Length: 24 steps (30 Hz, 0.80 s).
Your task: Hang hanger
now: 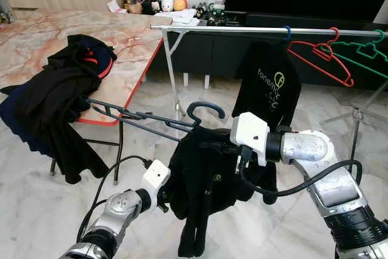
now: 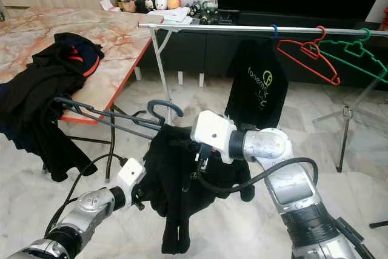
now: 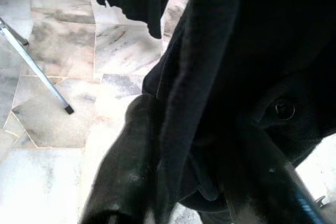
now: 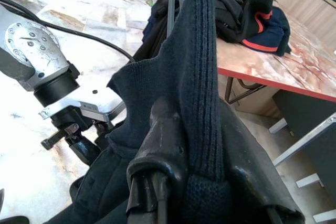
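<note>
A dark grey hanger point(image 1: 140, 116) with a curved hook point(image 1: 206, 108) lies level in front of me, draped with a black garment point(image 1: 206, 192) that hangs toward the floor. My right gripper point(image 1: 217, 145) is shut on the garment's knit collar and the hanger's rods just below the hook; its fingers point(image 4: 167, 145) clamp the ribbed cloth. My left gripper point(image 1: 168, 201) is lower down, open around a fold of the same garment, with cloth between its fingers point(image 3: 126, 171). The silver clothes rail point(image 1: 242, 29) runs across behind, above the hanger.
A black printed shirt point(image 1: 270, 83) on a blue hook, a red hanger point(image 1: 321, 59) and a green hanger point(image 1: 364, 53) occupy the rail's right half. A marble table point(image 1: 121, 34) to the left holds a pile of dark clothes point(image 1: 54, 95). The rail's leg point(image 1: 173, 71) stands by the table.
</note>
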Tool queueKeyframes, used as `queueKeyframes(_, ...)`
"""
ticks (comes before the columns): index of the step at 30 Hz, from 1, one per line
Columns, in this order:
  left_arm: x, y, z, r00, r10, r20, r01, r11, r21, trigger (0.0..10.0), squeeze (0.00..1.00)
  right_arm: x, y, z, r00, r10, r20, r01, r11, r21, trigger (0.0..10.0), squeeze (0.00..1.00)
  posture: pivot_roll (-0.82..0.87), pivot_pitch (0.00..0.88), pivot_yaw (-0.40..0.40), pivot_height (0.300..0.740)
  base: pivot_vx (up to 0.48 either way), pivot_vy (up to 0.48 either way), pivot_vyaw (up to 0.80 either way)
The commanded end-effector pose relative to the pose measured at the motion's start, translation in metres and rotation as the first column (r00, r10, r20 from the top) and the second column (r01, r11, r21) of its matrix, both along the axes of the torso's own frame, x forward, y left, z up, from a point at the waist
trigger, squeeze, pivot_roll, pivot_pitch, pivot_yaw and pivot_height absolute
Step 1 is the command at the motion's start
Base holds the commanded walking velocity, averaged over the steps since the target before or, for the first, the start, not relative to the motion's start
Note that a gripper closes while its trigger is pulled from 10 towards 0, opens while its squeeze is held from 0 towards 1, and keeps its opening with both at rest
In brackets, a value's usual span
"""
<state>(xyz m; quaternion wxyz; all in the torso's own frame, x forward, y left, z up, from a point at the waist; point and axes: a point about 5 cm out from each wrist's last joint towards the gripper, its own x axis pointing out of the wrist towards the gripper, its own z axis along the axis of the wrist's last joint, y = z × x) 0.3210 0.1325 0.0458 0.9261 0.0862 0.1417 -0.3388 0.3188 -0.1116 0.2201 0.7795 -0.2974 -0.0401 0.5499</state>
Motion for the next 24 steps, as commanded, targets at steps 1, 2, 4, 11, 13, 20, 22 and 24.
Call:
queueKeyframes(1,-0.0049,0.0063,-0.0068,1.000,0.009,-0.023,-0.009,1.000,0.010,0.0,0.00,0.0019,0.0008,0.0136,0.999,0.003,0.054,-0.004,1.000,0.012,0.0,0.00,0.00,0.080,0.011,0.740,0.000,0.000,0.00)
queueKeyframes(2,-0.0057,0.0061,-0.0076,1.000,0.003,-0.030,-0.002,1.000,0.010,0.0,0.00,0.0021,0.0007,0.0137,0.999,0.002,0.054,-0.002,1.000,0.011,0.0,0.00,0.00,0.080,0.011,0.740,0.000,0.000,0.00)
queueKeyframes(4,-0.0056,0.0078,-0.0079,0.999,0.013,-0.032,-0.013,1.000,0.008,0.0,0.00,0.0030,-0.0005,0.0134,0.998,-0.004,0.055,0.004,1.000,0.009,0.0,0.00,0.00,0.079,0.011,0.740,0.000,0.000,0.00)
queueKeyframes(11,-0.0050,0.0112,-0.0072,0.999,0.037,-0.026,-0.037,0.999,0.001,0.0,0.00,0.0039,-0.0024,0.0121,0.999,-0.012,0.052,0.012,1.000,0.004,0.0,0.00,0.00,0.073,0.012,0.740,0.000,0.000,0.00)
queueKeyframes(13,-0.0052,0.0109,-0.0075,0.999,0.035,-0.027,-0.035,0.999,0.002,0.0,0.00,0.0045,-0.0030,0.0113,0.999,-0.017,0.051,0.017,1.000,0.001,0.0,0.00,0.00,0.072,0.013,0.740,0.000,0.000,0.00)
queueKeyframes(20,-0.0041,0.0090,-0.0058,0.999,0.045,-0.026,-0.046,0.998,-0.031,0.0,0.00,0.0063,-0.0048,0.0093,0.999,-0.028,0.044,0.028,1.000,-0.001,0.0,0.00,0.00,0.077,0.014,0.740,0.000,0.000,0.00)
queueKeyframes(22,-0.0040,0.0087,-0.0056,0.999,0.043,-0.025,-0.044,0.999,-0.031,0.0,0.00,0.0067,-0.0057,0.0088,0.999,-0.033,0.041,0.033,0.999,0.000,0.0,0.00,0.00,0.079,0.015,0.740,0.000,0.000,0.00)
queueKeyframes(24,-0.0038,0.0084,-0.0052,0.999,0.044,-0.024,-0.045,0.998,-0.037,0.0,0.00,0.0069,-0.0061,0.0083,0.999,-0.036,0.039,0.036,0.999,0.001,0.0,0.00,0.00,0.080,0.015,0.740,0.000,0.000,0.00)
